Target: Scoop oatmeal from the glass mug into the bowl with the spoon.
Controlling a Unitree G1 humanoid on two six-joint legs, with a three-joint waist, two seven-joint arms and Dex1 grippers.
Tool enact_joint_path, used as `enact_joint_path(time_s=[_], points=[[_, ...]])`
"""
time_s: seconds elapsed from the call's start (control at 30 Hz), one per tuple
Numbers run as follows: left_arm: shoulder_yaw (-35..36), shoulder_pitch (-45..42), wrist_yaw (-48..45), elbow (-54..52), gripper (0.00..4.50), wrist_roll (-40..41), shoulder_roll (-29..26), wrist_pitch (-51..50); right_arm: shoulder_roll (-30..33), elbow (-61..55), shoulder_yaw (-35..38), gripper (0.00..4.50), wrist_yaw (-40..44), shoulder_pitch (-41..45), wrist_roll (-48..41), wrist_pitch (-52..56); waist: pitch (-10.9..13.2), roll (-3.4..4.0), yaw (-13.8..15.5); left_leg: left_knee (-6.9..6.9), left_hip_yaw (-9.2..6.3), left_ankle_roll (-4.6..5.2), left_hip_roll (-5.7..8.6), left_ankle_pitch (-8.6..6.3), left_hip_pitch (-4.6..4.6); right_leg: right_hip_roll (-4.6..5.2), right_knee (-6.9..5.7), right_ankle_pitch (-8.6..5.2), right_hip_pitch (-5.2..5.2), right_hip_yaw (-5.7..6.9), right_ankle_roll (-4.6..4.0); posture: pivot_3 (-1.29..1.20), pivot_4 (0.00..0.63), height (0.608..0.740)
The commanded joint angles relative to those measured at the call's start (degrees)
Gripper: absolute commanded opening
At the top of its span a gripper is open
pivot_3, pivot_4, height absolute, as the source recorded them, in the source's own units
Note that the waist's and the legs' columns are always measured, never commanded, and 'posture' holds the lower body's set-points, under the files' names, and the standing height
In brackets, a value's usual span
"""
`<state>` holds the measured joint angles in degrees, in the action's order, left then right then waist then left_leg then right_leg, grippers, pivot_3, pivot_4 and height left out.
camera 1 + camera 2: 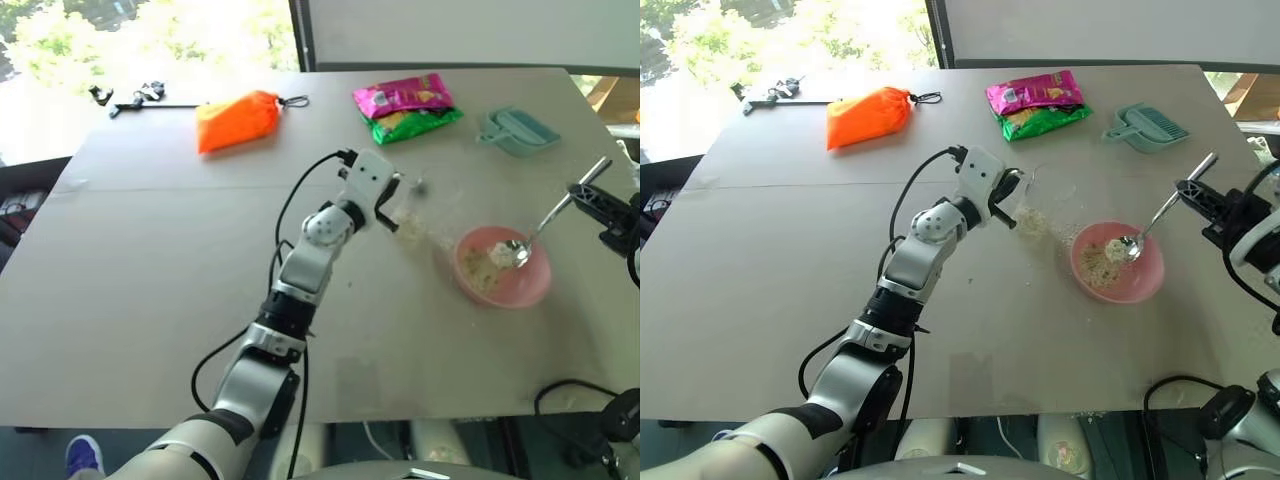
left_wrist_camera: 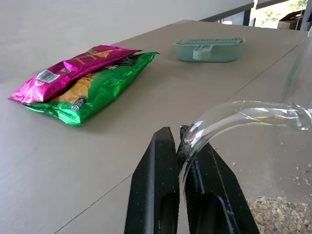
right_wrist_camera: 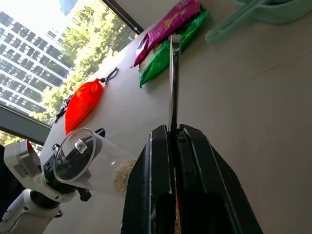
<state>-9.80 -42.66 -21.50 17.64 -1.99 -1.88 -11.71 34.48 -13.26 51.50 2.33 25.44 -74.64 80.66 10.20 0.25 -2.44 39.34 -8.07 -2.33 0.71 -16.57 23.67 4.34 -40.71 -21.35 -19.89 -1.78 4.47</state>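
Step in hand: tipping a spoonful into the bowl. Your right gripper (image 1: pixel 590 192) has its jaws clamped on the handle end of the spoon (image 1: pixel 545 222), and the spoon slants down to about 8 o'clock, its oval end inside the pink bowl (image 1: pixel 534 285) with a pale clump at it. Oatmeal (image 1: pixel 482 270) already lies in the bowl, so I judge at least one load is delivered.

Your left gripper (image 2: pixel 181 161) has its jaws pinched narrow on the thin handle of the glass mug (image 3: pixel 92 168). The mug looks tilted, mouth toward the bowl, at roughly 10 o'clock of the bowl and near it. Oats sit in its lower side, and some spilled flakes lie on the table (image 1: pixel 150 260) between mug and bowl.

Next move, as I read it: let go of the spoon, leaving it in the bowl. Keep the mug steady; its tilt could shed more flakes.

Snack packet (image 1: pixel 405 107) and teal scoop (image 1: pixel 516 131) sit at 12 o'clock, well clear.
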Motion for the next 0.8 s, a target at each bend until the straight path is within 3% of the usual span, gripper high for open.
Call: enact_joint_path(time_s=[0.03,0.27,0.6,0.7,0.8], points=[[0.3,-1.8,0.0,-1.5,0.03,0.3,-0.1,1.8,2.6,-6.5,-4.4,0.0,3.5,-2.3,1.8,-5.7,0.0,0.0,0.0,0.0,-0.01,0.0,0.0,0.0,0.01,0.0,0.0,0.0,0.0,0.02,0.0,0.0,0.15,0.74],[1.2,-1.5,0.3,-3.1,0.03,0.5,-1.2,2.0,9.6,-10.6,-12.0,0.0,8.9,-4.5,6.3,-11.6,0.0,-0.01,0.1,0.01,-0.05,0.0,0.05,0.0,0.02,0.03,0.05,0.0,0.01,0.07,0.0,0.0,0.15,0.74],[3.5,-0.1,0.9,-5.3,0.03,2.0,-2.3,1.7,14.8,-14.4,-15.2,0.0,18.2,-9.4,13.6,-22.0,0.0,-0.03,0.0,0.02,-0.09,0.01,0.08,0.0,0.02,0.06,0.09,0.0,0.04,0.14,0.0,0.0,0.15,0.74],[3.3,0.1,1.0,-5.5,0.03,1.9,-2.2,1.6,18.1,-16.7,-18.9,0.0,23.5,-13.4,20.5,-26.9,0.0,-0.04,0.3,0.04,-0.11,0.01,0.08,0.01,0.02,0.06,0.17,0.0,0.04,0.16,0.0,0.0,0.15,0.74],[3.3,0.0,1.1,-5.4,0.03,1.9,-2.0,1.6,15.3,-14.9,-17.4,0.0,20.7,-11.1,15.5,-25.5,0.0,-0.08,0.1,0.06,-0.16,0.01,0.1,0.01,0.04,0.08,0.21,0.0,0.05,0.21,0.0,0.0,0.15,0.74]])
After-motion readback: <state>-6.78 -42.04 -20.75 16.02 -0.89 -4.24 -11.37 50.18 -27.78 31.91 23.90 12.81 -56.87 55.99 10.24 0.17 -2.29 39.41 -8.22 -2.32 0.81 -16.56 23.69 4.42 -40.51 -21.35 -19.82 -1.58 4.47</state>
